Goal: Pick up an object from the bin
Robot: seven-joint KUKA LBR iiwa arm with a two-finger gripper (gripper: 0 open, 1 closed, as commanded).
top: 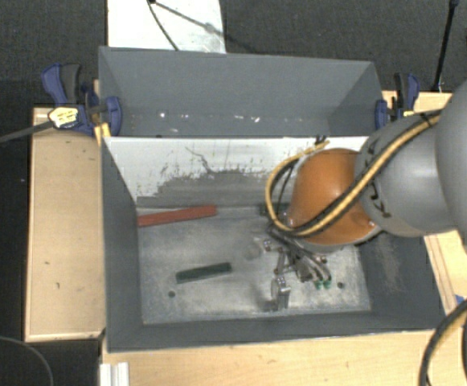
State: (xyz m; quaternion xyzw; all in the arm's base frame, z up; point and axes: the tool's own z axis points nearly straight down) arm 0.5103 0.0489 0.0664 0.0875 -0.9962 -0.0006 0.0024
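Grey bin [124, 240] holds a dark green bar [203, 273] at 7 o'clock, likely light and stiff, best pinched across its middle; the arm's [426, 183] jaws hang at 5 o'clock, open or closed I cannot tell.

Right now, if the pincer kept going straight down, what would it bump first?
Probably the bin's bare grey floor, though depth is unclear. The pincer points down at it; the dark green stick lies well aside.

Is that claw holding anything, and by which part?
Cannot be told: the gripper is low by the bin floor, apart from the dark green stick and red bar.
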